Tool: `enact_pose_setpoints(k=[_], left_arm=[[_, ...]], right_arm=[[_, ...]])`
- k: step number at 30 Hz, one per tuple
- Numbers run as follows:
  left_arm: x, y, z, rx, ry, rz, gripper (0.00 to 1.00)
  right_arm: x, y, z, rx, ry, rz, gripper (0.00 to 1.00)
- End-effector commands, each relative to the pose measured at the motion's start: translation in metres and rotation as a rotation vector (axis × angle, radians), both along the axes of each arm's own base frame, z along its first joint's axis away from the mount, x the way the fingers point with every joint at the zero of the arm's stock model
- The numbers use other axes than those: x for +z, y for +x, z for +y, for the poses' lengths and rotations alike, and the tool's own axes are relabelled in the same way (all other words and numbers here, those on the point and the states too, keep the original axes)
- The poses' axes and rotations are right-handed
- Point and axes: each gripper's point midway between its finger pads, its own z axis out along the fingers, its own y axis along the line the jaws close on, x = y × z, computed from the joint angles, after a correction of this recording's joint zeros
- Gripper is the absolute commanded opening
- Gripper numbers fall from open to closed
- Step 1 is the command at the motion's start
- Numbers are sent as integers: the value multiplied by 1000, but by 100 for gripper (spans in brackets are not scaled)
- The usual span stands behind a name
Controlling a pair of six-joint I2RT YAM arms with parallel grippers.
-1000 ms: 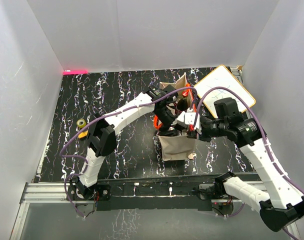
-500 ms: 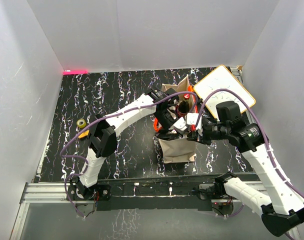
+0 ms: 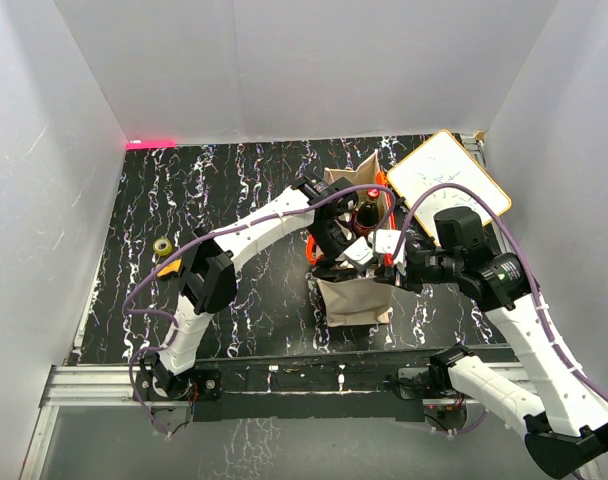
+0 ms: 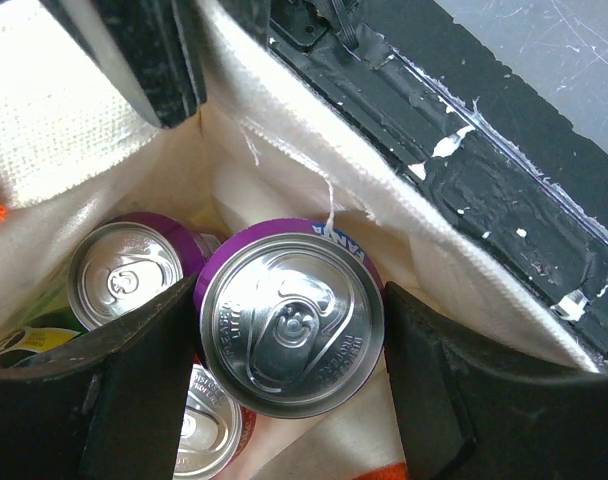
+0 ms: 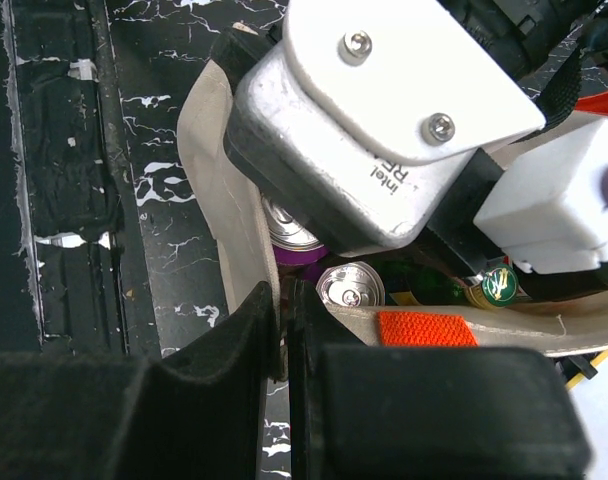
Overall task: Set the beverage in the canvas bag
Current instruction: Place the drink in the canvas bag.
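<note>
I'm looking down on the black table [image 3: 234,190] with its white veining. The canvas bag [image 3: 354,298] is standing upright on it, a little right of centre. A wood-framed white board [image 3: 449,180] is lying flat in the far right corner. A small yellow-and-black round object [image 3: 164,246] is sitting well off to the left, and a pink strip [image 3: 150,143] is glowing at the far left edge.

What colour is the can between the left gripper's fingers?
The can is purple, silver-topped; clearest in left wrist view.
</note>
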Motion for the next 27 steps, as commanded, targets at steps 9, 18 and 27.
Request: enact_pose_setpoints(k=[9,18,27], left_arm=[[2,-2,4,-48,13,-20,66],[4,0,3,-38,12,-32,83],[13,11,-3,3,-12,-64,93]], right_arm=[[16,-4,-1,-10,43,-67,8],[14,-3,-1,-10,40,-66,8],[13,-3,-4,-18,33,-77,8]])
